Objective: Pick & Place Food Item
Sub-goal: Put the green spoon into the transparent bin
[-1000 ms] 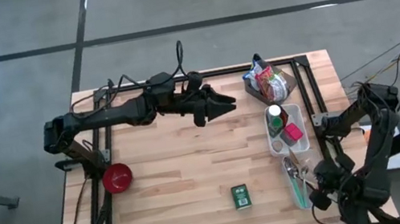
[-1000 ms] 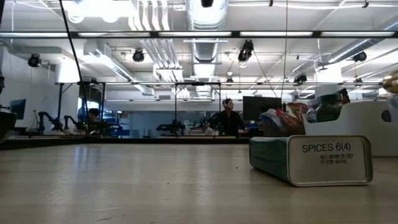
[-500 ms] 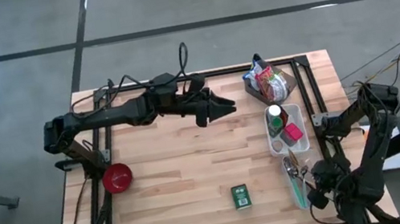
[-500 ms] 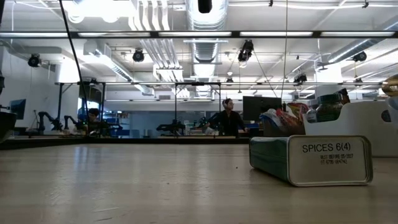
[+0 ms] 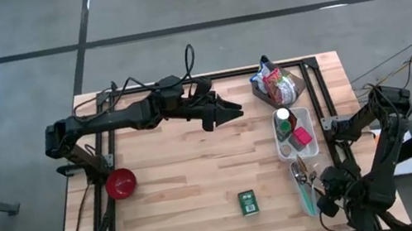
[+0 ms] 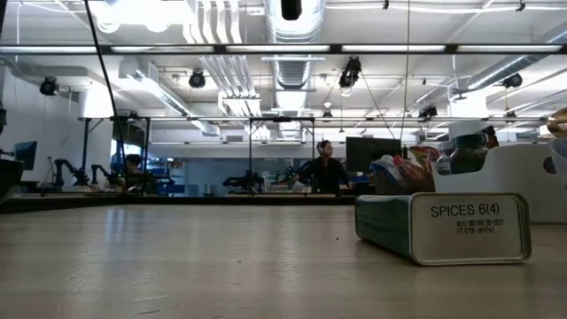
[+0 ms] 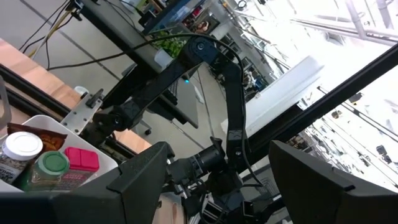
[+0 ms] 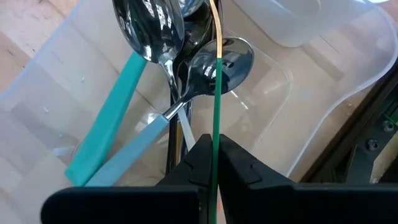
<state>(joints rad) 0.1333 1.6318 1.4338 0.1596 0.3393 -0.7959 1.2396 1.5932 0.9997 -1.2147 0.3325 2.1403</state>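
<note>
The right gripper (image 8: 211,168), jaws pressed together on a thin green strip (image 8: 216,93), has settled lower over the clear utensil tray (image 5: 304,191) at the tabletop's (image 5: 184,186) right edge, above its spoons (image 8: 186,56). The left gripper (image 5: 232,112), jaws apart and empty, hovers level at the far middle, its wrist slightly turned. The green spice tin (image 5: 247,202) lies untouched at near centre, the white food bin (image 5: 286,151) well to its right; judged so, no pick has begun.
</note>
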